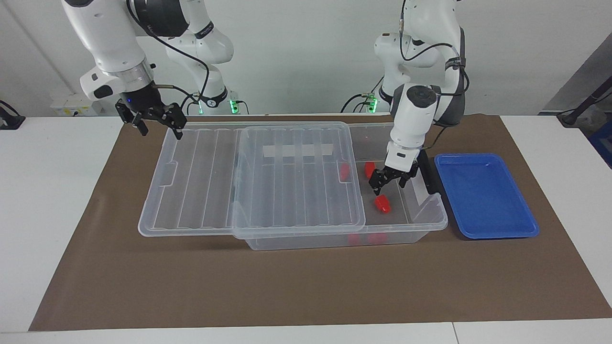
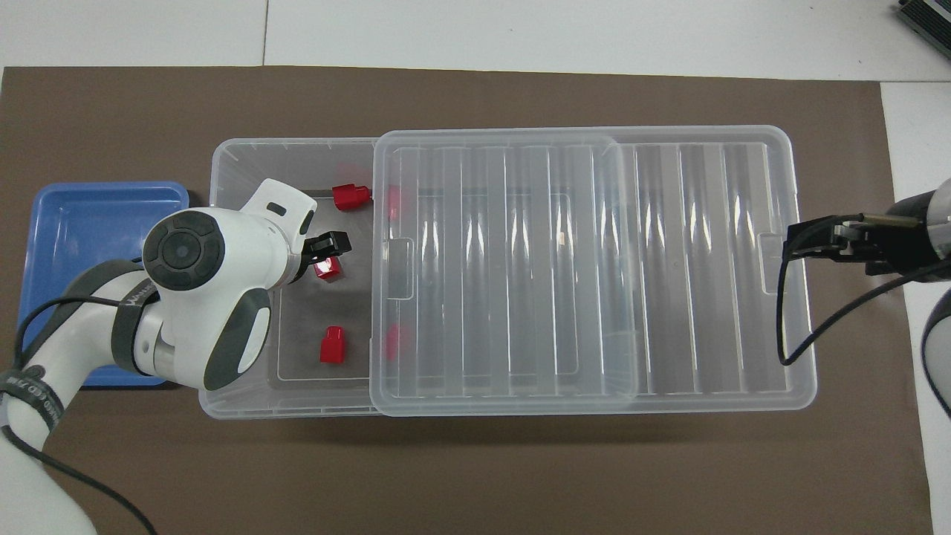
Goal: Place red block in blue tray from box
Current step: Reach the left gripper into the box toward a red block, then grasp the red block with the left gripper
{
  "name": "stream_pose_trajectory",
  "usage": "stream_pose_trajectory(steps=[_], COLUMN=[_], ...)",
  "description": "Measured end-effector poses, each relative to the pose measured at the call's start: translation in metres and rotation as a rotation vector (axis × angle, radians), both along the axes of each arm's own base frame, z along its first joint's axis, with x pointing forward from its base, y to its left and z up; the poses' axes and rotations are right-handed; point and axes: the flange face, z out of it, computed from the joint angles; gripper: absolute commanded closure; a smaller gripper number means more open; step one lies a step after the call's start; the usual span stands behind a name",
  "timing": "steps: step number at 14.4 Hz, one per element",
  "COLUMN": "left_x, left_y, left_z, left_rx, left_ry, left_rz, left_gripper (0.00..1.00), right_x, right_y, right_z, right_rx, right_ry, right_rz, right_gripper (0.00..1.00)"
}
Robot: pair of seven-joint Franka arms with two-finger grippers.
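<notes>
Facing view first: your left hand [image 1: 389, 184] is down inside the open end of the box [image 1: 430, 224], toward the left arm's end of the worktop [image 1: 62, 191], fingers apart and holding nothing. The red block [image 1: 382, 204] it looks aimed at lies on the box floor just below the fingertips; another red block [image 1: 369, 169] sits closer to the robots. It's a tiny hard plastic piece, probably light and a bit slick, so I'd pinch it across the short flat sides, dead centre. The lid [image 1: 296, 177] is slid toward the right arm's end, where the right hand [image 1: 153, 122] hangs with fingers apart at the lid's corner.

Overhead view: the left arm hides most of the hand, and a block [image 2: 327, 269] peeks out right under it. Two more show, one [image 2: 349, 197] farther out and one [image 2: 331, 346] nearer the robots. You've got a narrow slot between the lid edge and the box wall, so lift straight up before swinging to the blue tray [image 2: 89, 223], which sits just beside the box with nothing in it.
</notes>
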Motion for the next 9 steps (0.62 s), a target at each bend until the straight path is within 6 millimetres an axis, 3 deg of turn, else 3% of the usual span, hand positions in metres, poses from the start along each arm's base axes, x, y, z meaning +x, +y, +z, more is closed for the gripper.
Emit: stream_pose_trajectory(steps=[4, 9], left_x=[0.001, -0.002], left_y=[-0.004, -0.017], left_z=[-0.024, -0.046], left_rx=[0.01, 0.022], left_ry=[0.023, 0.039], left_rz=[-0.007, -0.022], left_gripper=[0.0, 0.0], right_x=[0.012, 0.014], right_y=[0.008, 0.014], right_z=[0.026, 0.023], right_rx=[-0.01, -0.023], right_ry=[0.03, 0.077], right_rz=[0.017, 0.026], right_gripper=[0.0, 0.0])
